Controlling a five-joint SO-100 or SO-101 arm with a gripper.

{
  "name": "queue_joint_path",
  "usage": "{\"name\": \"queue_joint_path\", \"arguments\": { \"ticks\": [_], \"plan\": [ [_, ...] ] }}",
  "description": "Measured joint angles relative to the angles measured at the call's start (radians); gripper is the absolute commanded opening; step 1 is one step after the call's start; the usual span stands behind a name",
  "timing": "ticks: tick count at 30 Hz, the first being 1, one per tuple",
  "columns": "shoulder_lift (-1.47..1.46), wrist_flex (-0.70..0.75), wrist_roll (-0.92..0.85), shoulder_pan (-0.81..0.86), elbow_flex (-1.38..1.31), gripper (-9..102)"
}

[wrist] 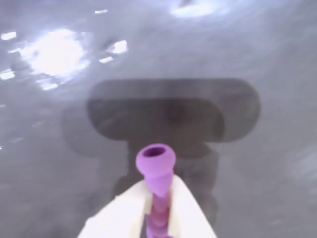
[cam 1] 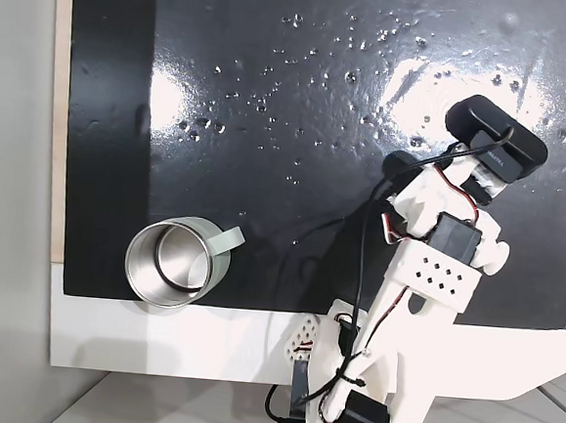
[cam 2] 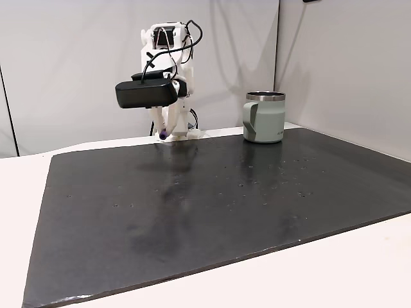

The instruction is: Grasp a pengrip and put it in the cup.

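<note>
In the wrist view your hand (wrist: 157, 213) was clenched on the pengrip (wrist: 155, 166): the two white fingers (wrist: 128, 213) came in from the 6 o'clock edge and pressed the purple ribbed tube between them. Its flared open end stood out past the fingertips, toward 12 o'clock. Under it you could see only the dark glossy mat (wrist: 277, 59), with a wide dark shadow and some bright light spots at 10 o'clock; the picture was a little blurred.

In a fixed view from the table level, the hand (cam 2: 164, 133) hung above the far edge of the mat (cam 2: 225, 205), and a small purple tip of the pengrip (cam 2: 164, 135) showed at the bottom of the fingers. It seemed to be just above the mat, but I cannot tell if it touched. The black camera (cam 2: 146, 94) sat on the wrist over it. The cup (cam 2: 264, 117) stood upright on the mat at 3 o'clock from the hand, well apart, its grey-green handle turned to 9 o'clock.

In a fixed view from above, the white arm (cam 1: 425, 272) reached up from the 6 o'clock edge, and its black camera (cam 1: 495, 138) was at 2 o'clock in the picture. The cup (cam 1: 173, 262) stood near the lower edge of the mat (cam 1: 273, 93), at 8 o'clock from the arm's end, far from it. The white table (cam 1: 204, 343) lay under the mat
</note>
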Motion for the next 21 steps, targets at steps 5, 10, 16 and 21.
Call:
{"name": "queue_joint_path", "arguments": {
  "ticks": [5, 10, 16, 21],
  "plan": [
    [0.083, 0.141, 0.215, -0.167, -0.064, 0],
    [0.132, 0.291, 0.423, -0.362, -0.149, 0],
    [0.126, 0.428, 0.655, -0.612, -0.276, 0],
    [0.091, 0.485, 0.81, -0.804, -0.342, 0]
  ]
}}
